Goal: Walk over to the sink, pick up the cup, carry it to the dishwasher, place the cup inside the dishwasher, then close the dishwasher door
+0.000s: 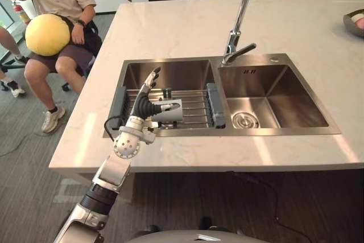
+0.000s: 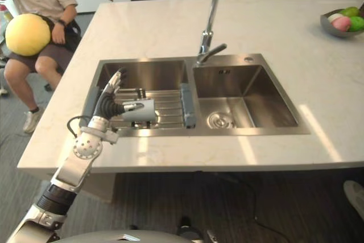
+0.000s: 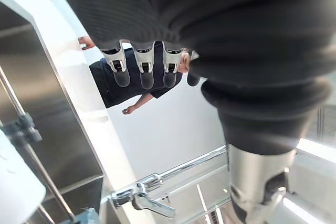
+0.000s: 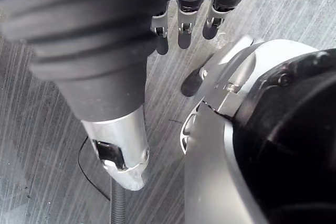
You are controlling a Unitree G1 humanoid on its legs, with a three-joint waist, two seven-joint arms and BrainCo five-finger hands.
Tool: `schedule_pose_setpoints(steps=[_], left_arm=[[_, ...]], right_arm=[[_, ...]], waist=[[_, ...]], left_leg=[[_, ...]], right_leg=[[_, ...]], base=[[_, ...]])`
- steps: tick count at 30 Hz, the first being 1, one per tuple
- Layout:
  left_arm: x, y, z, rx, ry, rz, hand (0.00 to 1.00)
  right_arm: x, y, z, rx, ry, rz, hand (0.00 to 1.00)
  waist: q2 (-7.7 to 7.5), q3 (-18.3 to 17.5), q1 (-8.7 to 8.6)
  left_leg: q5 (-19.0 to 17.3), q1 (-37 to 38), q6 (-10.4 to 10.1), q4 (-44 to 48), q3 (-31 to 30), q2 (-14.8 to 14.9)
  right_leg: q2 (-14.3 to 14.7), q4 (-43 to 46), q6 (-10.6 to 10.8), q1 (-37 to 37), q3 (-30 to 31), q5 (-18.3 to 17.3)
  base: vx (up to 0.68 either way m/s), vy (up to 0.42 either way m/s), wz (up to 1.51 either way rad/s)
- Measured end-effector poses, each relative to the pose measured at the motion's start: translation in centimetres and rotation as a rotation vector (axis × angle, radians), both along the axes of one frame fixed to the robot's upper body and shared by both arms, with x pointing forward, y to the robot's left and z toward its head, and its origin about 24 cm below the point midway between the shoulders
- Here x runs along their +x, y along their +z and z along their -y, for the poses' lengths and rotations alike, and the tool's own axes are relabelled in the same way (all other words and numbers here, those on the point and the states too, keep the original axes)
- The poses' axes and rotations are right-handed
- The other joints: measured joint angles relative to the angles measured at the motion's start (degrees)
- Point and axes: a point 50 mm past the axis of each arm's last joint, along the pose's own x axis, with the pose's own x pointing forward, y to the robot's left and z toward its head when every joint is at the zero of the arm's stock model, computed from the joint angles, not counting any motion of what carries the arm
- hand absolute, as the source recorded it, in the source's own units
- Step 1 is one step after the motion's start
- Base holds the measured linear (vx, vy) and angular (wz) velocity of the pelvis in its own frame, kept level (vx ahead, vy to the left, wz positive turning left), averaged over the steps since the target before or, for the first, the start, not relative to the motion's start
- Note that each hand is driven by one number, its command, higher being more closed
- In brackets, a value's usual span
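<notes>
The sink (image 1: 284, 92) has been reached. The cup (image 1: 173, 115) lies on its side on the rack (image 1: 196, 109), not yet picked up. The left robot hand (image 1: 142, 106) is held open beside it, nothing gripped. The right robot hand (image 4: 185, 24) hangs open. Carrying, placing and door closing are left

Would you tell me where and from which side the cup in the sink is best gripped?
Probably round its wall, mid-length, coming down from above: the cup lies on its side on the rack in the left basin, so its round flank faces up. The open left hand is right beside it.
</notes>
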Motion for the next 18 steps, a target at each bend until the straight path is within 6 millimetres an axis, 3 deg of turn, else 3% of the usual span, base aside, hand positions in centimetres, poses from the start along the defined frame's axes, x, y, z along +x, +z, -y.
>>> schedule_pose_setpoints(steps=[5, 10, 18], left_arm=[[0.5, -1.9, -1.4, 0.215, 0.219, 0.035, 0.0], [0.6, -3.0, -2.0, 0.359, 0.298, 0.067, 0.0], [1.0, -4.9, -3.0, 0.616, 0.397, 0.023, 0.0]], right_arm=[[0.2, 0.0, -0.2, 0.008, -0.015, -0.013, 0.0], [0.3, -0.1, -0.3, 0.026, -0.041, -0.012, 0.0], [0.1, -0.1, -0.5, 0.035, -0.057, -0.013, 0.0]], waist=[[-0.36, 0.24, -0.96], [-0.86, 0.56, -0.87], [-0.87, 0.58, -2.34]], left_leg=[[-0.06, 0.1, -0.07, -0.08, 0.07, 0.47], [-0.57, 0.64, -0.15, -0.05, 1.4, 0.76], [-1.48, 0.76, -0.26, 0.02, 3.62, 1.06]], right_leg=[[0.64, -0.01, -0.38, -0.05, 0.17, 0.24], [0.94, -0.01, -0.64, -0.16, 1.41, 0.45], [1.28, -0.01, -0.61, -1.28, 2.94, 0.51]], base=[[0.0, -0.008, -0.02], [0.02, 0.017, -0.11], [0.03, 0.017, -0.15]])
